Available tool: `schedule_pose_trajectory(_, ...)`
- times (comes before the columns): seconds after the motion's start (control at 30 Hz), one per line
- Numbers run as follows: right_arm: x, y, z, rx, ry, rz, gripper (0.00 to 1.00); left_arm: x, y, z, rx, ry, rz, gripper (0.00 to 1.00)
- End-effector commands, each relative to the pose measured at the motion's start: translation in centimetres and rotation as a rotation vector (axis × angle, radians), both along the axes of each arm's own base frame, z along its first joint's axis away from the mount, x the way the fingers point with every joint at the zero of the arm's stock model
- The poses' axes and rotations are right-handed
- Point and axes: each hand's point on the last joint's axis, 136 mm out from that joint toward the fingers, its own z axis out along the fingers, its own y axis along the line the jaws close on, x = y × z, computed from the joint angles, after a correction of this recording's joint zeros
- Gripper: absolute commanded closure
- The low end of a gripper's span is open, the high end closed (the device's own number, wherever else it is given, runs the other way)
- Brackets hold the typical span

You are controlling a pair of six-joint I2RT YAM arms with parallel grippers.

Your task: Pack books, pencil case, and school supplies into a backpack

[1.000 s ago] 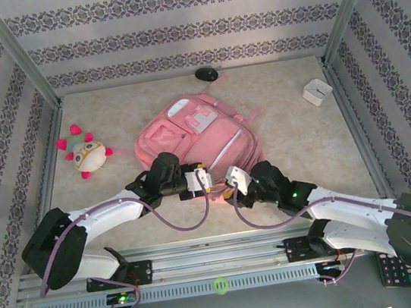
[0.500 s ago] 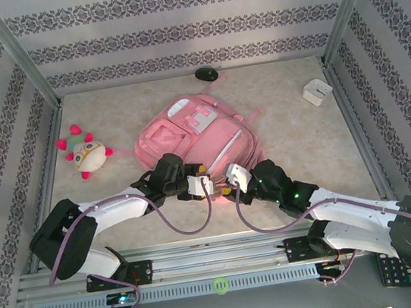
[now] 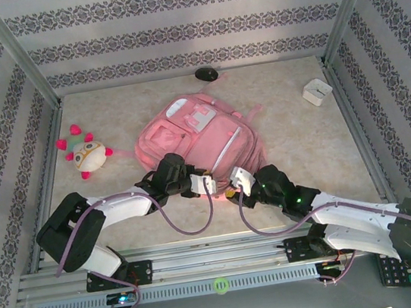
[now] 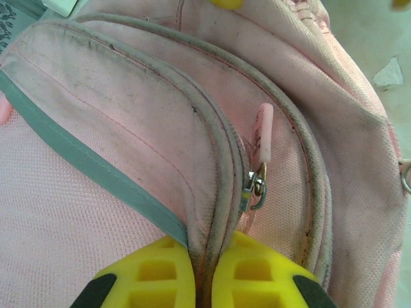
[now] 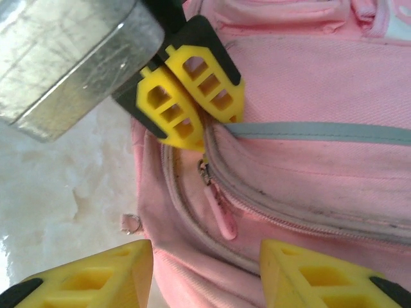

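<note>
pinching shut moments ago, the left fingers (image 4: 160, 273) now clamp the piped seam (image 4: 215, 192) of the backpack (image 4: 96, 192) beside the zip pull (image 4: 263, 128); right fingers (image 5: 96, 279) stand apart, likely poised to unzip.

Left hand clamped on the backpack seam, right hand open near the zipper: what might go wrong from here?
The left hand pinches only a thin seam of the backpack; it may slip under a tug.
The zipper pull is small and lies flat ahead of the open right hand; closing may catch fabric.
</note>
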Motion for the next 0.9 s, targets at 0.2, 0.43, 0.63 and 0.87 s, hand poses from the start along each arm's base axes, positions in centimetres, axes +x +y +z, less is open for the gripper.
schedule_pose_trajectory(0.2,1.6,1.3,-0.7,-0.034,-0.031,0.007,0.54,-0.9,-0.5,1.7,-0.157,0.132,0.009,1.00)
schedule_pose_trajectory(0.43,2.6,2.0,-0.3,-0.015,-0.064,-0.006,0.54,-1.2,-0.4,2.8,-0.201,0.171,0.004,1.00)
schedule_pose_trajectory(0.63,3.1,3.7,0.8,0.035,-0.079,0.032,0.56,-1.3,-0.6,3.3,-0.222,0.182,-0.006,1.00)
schedule_pose_trajectory(0.87,3.3,5.1,2.1,0.142,-0.001,0.030,0.55,-1.5,-0.7,3.4,-0.226,0.192,-0.012,1.00)
